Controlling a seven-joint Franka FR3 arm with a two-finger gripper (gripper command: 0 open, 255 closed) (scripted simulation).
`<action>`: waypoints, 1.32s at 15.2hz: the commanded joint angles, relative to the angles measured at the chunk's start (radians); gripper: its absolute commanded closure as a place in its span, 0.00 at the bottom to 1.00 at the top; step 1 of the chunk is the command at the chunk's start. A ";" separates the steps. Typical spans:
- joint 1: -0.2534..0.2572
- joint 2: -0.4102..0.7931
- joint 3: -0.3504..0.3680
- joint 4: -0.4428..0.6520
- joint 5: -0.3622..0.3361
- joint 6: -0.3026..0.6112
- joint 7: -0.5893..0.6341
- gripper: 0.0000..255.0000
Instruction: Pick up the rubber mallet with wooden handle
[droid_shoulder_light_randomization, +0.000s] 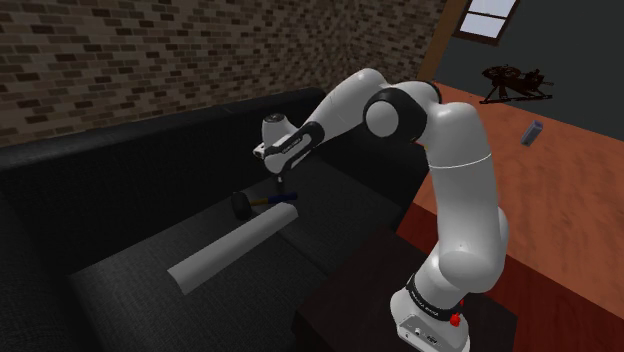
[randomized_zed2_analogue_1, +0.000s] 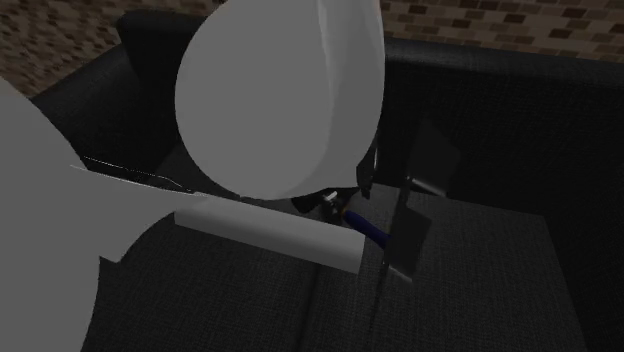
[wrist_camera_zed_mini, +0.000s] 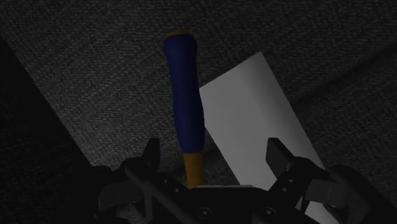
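Bulking closest to the second exterior camera, the white arm (randomized_zed2_analogue_1: 280, 100) is arching over a black sofa (randomized_zed2_analogue_1: 480, 290). On the sofa's seat the mallet (droid_shoulder_light_randomization: 252, 204) is lying flat. In the shoulder view its black head is pointing toward nine o'clock and its blue-and-yellow handle (wrist_camera_zed_mini: 184, 102) toward three. A pale grey roll (droid_shoulder_light_randomization: 235, 250) is lying just beside it, at about its six o'clock in that view. The hand (wrist_camera_zed_mini: 213, 156) is hovering over the handle, its fingers (wrist_camera_zed_mini: 151, 156) standing wide apart. The handle's yellow stretch is showing between them, untouched, so the hand is gripping nothing.
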 joint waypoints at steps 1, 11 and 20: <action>0.008 0.082 0.005 0.079 -0.012 0.003 -0.016 0.00; 0.014 0.280 0.008 0.248 -0.032 0.034 -0.045 0.00; 0.014 0.299 0.007 0.259 -0.033 0.042 -0.043 1.00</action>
